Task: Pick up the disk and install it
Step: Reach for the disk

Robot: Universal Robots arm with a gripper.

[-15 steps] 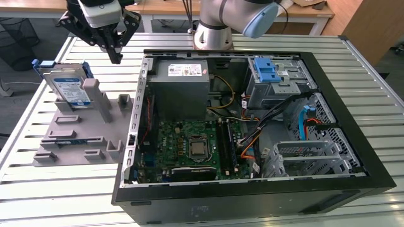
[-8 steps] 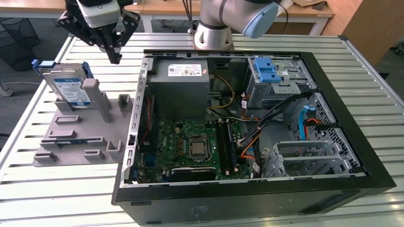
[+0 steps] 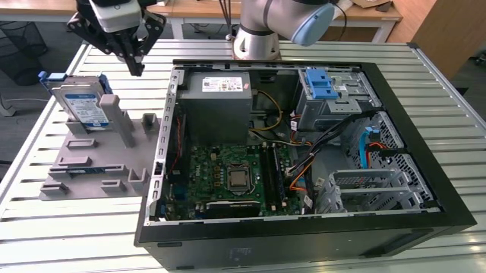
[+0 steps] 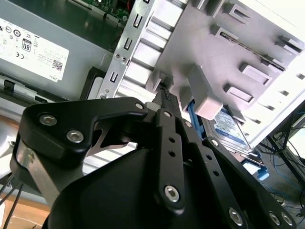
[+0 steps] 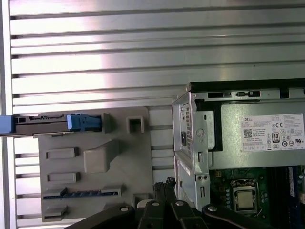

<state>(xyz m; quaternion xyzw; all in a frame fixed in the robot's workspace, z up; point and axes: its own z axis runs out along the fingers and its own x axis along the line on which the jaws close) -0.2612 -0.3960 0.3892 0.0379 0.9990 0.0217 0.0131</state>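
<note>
Grey stand (image 3: 85,170) is seen holding the disk (image 3: 82,105) upright; if the empty, closed pincer (image 3: 138,69) is lowered unopened, the disk could be struck and tipped.

The arm (image 3: 258,35) is silver-grey tubing with a pale blue joint cap (image 3: 311,25), ending in a black linkage pincer (image 3: 138,68) studded with silver screws (image 4: 171,193).

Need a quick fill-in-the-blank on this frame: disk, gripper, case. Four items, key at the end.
1. The gripper, shut, holds ____.
2. The disk stands on edge in the ____ holder.
3. The bracket framing the disk is ____ in colour.
4. In the exterior view, the disk sits on the ____ side of the open computer case.

Missing words: nothing; grey; blue; left.
</note>
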